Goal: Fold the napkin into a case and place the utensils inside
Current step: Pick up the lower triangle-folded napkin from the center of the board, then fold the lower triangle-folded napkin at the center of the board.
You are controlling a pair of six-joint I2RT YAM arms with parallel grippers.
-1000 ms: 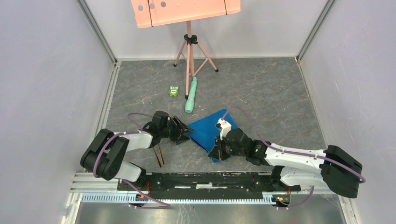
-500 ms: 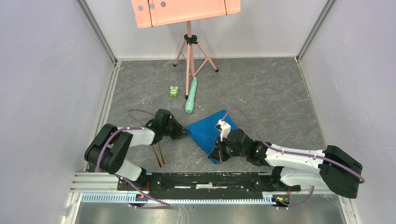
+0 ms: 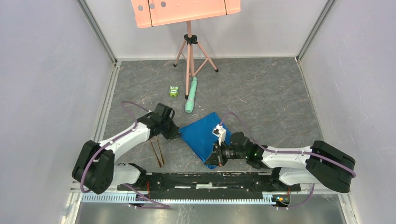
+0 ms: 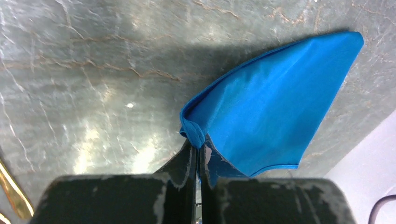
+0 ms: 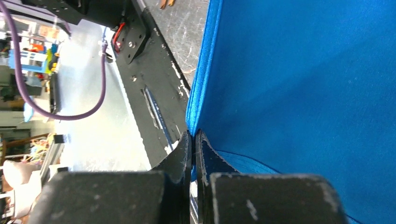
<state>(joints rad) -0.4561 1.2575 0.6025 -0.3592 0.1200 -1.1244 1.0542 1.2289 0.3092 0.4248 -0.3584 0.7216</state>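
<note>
From above: napkin spread blue on the grey table between the two arms; left gripper at its left corner, right gripper at its near corner; utensils side by side on the table just left of the cloth. Left wrist: fingers pinched tight on a bunched corner of the napkin; the rest fans away over the table. Right wrist: fingers pressed together on the napkin's hemmed edge; blue fills the right of the view.
</note>
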